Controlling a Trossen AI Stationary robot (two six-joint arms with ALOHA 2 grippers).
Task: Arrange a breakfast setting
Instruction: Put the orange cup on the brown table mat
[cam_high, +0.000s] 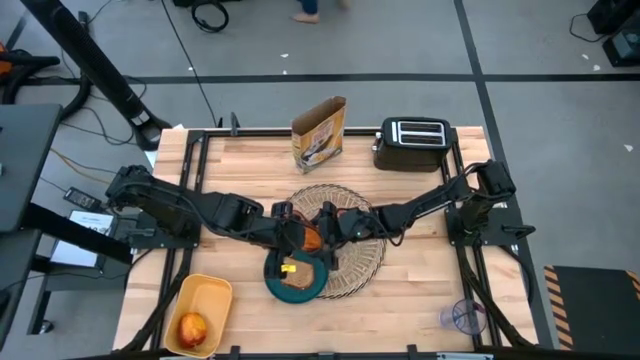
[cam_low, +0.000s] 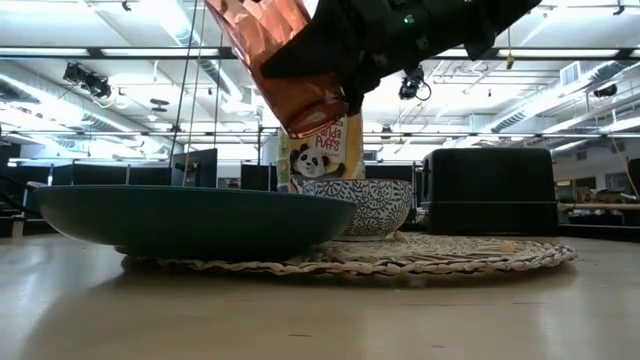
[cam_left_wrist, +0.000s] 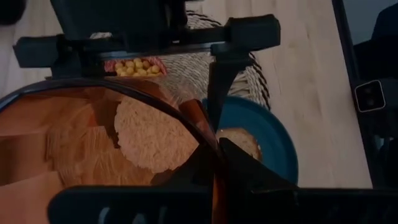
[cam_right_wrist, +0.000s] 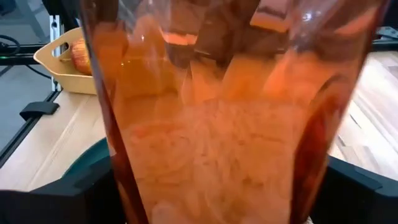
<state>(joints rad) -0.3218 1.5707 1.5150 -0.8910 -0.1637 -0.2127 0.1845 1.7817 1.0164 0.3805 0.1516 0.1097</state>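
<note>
The orange translucent cup (cam_high: 313, 239) is held tilted above the woven placemat (cam_high: 362, 262), between both grippers. My left gripper (cam_high: 298, 234) is shut on it from the left, my right gripper (cam_high: 330, 228) is still open around it from the right. In the low view the cup (cam_low: 285, 60) hangs clear above the teal plate (cam_low: 190, 220). The plate (cam_high: 274, 284) lies on the placemat's near-left edge with the toast slice (cam_high: 298, 279) on it. A blue-patterned bowl (cam_low: 362, 206) stands on the placemat and holds yellow puffs (cam_left_wrist: 133, 66). The red apple (cam_high: 192, 327) lies in a yellow basket. The spoon is out of view. My left gripper holds the cup by its wall at the rim (cam_left_wrist: 205, 134). One finger seems to be inside and one finger (cam_left_wrist: 249, 177) outside. It comes steeply down from the table's left, looking into the cup's open end. The cup is lifted clear and tilted. My right gripper has the cup's body between its two fingers (cam_right_wrist: 68, 196), one on each side of the narrower lower part (cam_right_wrist: 211, 186). It comes from the table's right. The cup is clear of the table, its base lowest (cam_low: 322, 118).
A cereal box (cam_high: 320, 133) and a black toaster (cam_high: 412, 143) stand at the far edge. The yellow basket (cam_high: 203, 305) sits at the near left corner. A clear cup (cam_high: 465, 316) lies at the near right. Bare wood lies right of the placemat.
</note>
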